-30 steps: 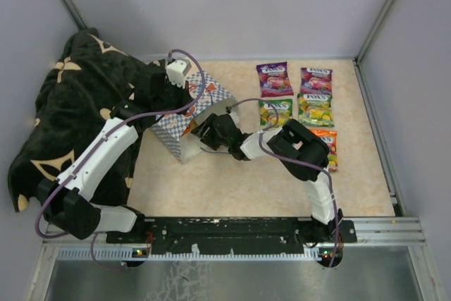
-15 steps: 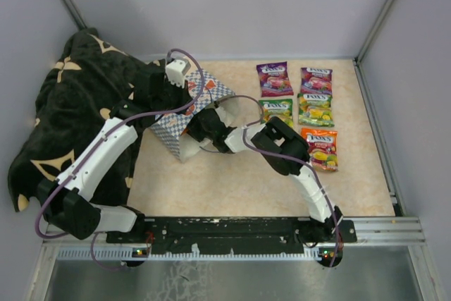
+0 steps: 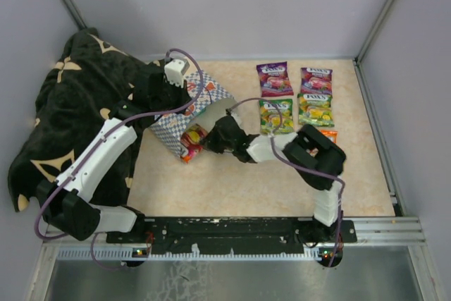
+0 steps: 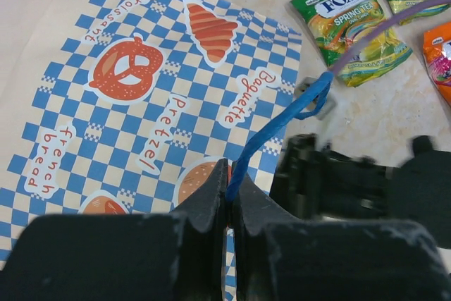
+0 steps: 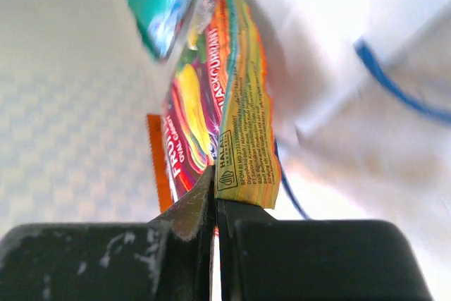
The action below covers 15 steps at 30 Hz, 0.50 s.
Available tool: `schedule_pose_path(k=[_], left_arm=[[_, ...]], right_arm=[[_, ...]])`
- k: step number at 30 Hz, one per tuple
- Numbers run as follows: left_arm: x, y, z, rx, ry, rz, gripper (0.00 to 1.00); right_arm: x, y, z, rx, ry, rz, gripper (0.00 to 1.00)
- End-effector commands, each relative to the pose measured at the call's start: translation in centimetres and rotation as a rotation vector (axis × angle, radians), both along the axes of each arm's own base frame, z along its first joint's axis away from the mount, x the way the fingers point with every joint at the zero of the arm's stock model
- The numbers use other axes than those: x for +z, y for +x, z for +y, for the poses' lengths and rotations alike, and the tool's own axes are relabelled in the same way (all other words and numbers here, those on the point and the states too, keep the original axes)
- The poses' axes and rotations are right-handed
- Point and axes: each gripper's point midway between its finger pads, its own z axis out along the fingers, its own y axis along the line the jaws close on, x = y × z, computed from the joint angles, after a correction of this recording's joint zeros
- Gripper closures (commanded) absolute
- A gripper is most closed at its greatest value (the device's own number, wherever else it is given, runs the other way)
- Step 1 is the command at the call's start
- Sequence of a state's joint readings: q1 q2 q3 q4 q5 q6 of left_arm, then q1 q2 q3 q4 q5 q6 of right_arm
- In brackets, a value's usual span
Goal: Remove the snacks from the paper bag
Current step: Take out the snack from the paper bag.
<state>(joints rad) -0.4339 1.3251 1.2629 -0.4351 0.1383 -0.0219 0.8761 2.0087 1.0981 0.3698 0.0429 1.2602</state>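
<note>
The blue-and-white checkered paper bag [image 3: 189,112] lies on its side, mouth toward the right arm. My left gripper [image 3: 173,81] is shut on its blue cord handle [image 4: 280,123], pinched at the fingertips [image 4: 230,206]. At the bag's mouth, my right gripper [image 3: 211,140] is shut on the edge of an orange-red snack packet [image 3: 192,140], seen close up in the right wrist view [image 5: 211,118] between the jaws [image 5: 215,195]. A teal packet [image 5: 158,5] shows beside it, at the cream inside of the bag [image 5: 352,40]. Several snacks lie on the table: purple [image 3: 273,79], purple [image 3: 316,80], green [image 3: 275,114], green-yellow [image 3: 315,109].
A black patterned blanket [image 3: 63,118] is heaped at the left, under the left arm. An orange packet [image 3: 328,133] is mostly hidden behind the right arm's elbow. Grey walls close in the table at the back and both sides.
My right gripper went from open inside the bag's mouth to shut on the orange-red packet and drew back to the right, bringing the packet partly out. The left gripper stayed put.
</note>
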Motion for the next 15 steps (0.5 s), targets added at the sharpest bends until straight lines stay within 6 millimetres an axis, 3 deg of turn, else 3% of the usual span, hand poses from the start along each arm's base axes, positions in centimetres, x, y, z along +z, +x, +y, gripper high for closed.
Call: schedule_pose_path(k=[1,5,8,11,15], left_arm=[[1.2,0.4,0.8,0.029,0.007,-0.039,0.92],[1.0,0.4,1.1,0.039,0.016,-0.034,0.92],[1.1,0.5,1.1,0.041,0.018,-0.037,0.92],[1.0,0.5,1.2,0.047,0.024,-0.036,0.92],[0.9,0.6,1.2,0.047,0.024,-0.031,0.92]], right_arm=[[5.3,-5.5,-3.7,0.26,-0.06,-0.107,1.0],[5.0,-10.0,-8.9,0.49,-0.153,-0.084,1.0],[3.8,-11.6,-13.8,0.563,-0.324,-0.04,0.98],[3.9,-11.4,-18.0,0.517,-0.447,-0.032,1.0],[4.9,-9.5,-21.4,0.338,-0.389,-0.014,1.0]])
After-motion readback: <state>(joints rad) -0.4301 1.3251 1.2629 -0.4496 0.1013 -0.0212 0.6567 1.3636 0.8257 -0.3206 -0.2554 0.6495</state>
